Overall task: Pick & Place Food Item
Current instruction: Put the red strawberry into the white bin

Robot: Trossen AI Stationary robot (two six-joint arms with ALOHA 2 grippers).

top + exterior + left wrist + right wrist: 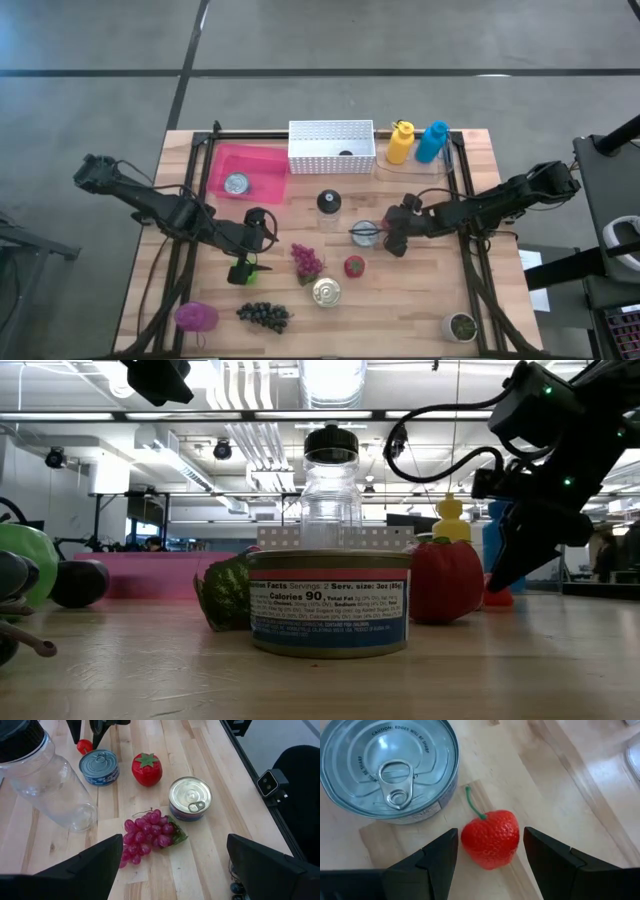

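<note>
While both arms hang over the wooden table | right gripper: fingers spread, straddling small red strawberry, not pinching it | strawberry lies on table just beside blue-labelled silver tin can | left gripper: fingers spread wide above purple grape bunch.

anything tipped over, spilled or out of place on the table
Nothing stands out. The clear jar stands upright with its cap on, both cans sit flat, and the fruit lies loose on the wood. The right gripper brackets a small red strawberry.
</note>
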